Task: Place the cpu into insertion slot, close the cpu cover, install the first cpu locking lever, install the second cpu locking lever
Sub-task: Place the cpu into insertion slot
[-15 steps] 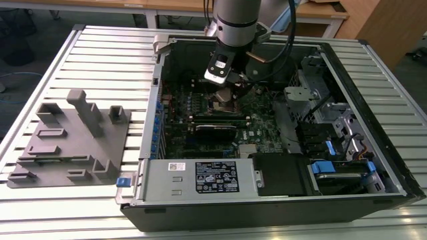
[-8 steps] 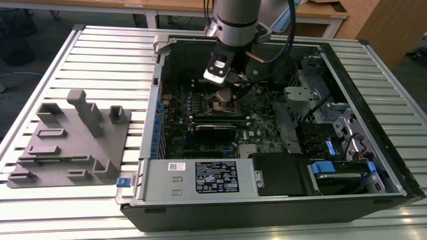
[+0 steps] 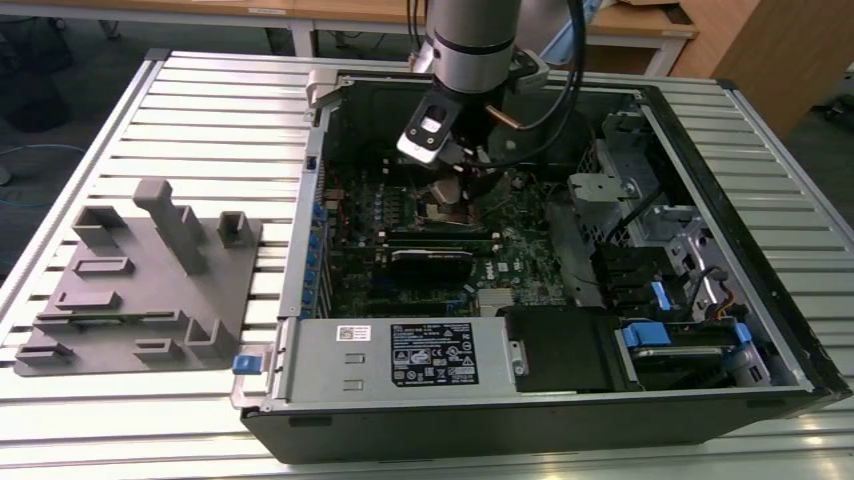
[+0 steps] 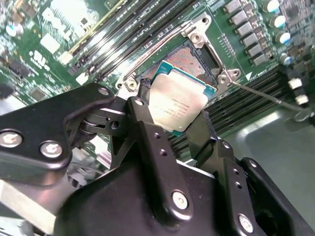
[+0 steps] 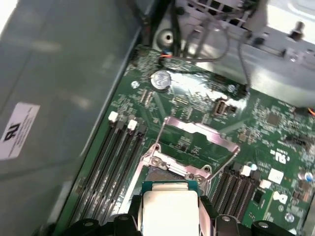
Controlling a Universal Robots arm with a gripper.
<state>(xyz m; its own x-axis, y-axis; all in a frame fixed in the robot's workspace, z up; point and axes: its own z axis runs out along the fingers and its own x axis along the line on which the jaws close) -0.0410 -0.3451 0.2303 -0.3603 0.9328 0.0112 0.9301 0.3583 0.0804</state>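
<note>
While the gripper [image 4: 173,109] pinches the cpu [image 4: 179,98] over it, the insertion slot [image 4: 193,55] sits uncovered inside the computer case [image 3: 787,250].

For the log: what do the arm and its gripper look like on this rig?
The arm is a smooth silver-grey tube with a black ring near its end, and black cables run beside it. The gripper is matt black: two fingers built of flat hinged bars, joined by silver screws.
</note>
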